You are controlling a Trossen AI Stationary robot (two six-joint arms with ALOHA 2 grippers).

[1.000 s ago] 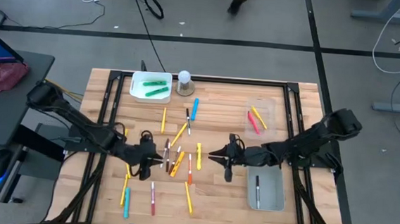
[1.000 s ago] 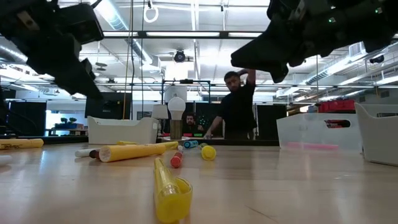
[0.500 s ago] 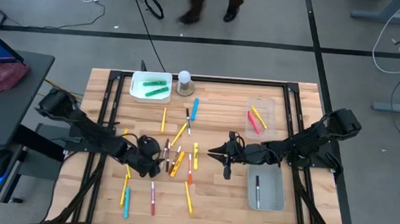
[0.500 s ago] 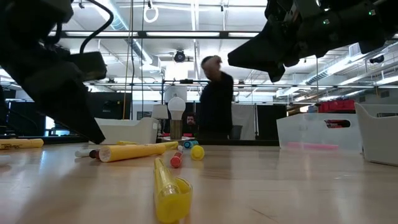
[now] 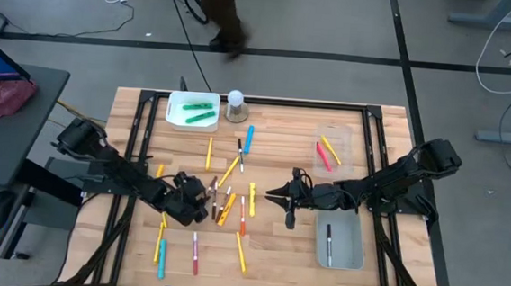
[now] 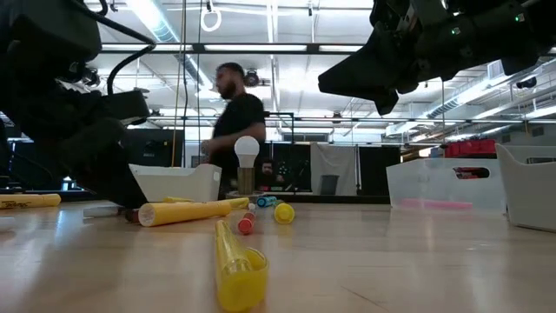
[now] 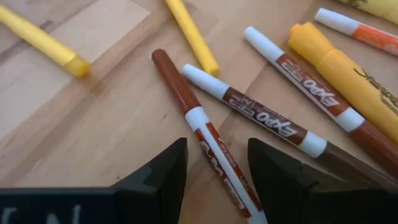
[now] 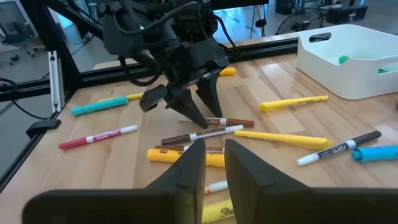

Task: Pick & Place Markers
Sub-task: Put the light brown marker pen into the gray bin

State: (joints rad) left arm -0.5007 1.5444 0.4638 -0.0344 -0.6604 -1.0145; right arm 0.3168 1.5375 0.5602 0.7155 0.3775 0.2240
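Note:
Several markers (image 5: 226,200) in yellow, orange, red, teal and white with brown caps lie scattered flat on the middle of the wooden table. My left gripper (image 5: 204,200) is down at table level at the left side of this scatter. It is open, and its fingers stand on either side of a white marker with a brown cap (image 7: 211,149), which lies on the wood. The right wrist view shows the left gripper (image 8: 198,107) from the front, fingers spread over the markers. My right gripper (image 5: 274,197) hovers above the table right of the scatter, open by a narrow gap and holding nothing.
A white bin (image 5: 193,110) holding green markers sits at the far left, beside a light bulb on a stand (image 5: 236,103). A clear bin (image 5: 332,148) holds red and yellow markers. A grey tray (image 5: 343,244) holds one marker. A person walks beyond the far edge.
My left gripper has come down from above to table level and moved slightly toward the table's far side, ending over the brown-capped markers. The person behind the table has walked toward the left.

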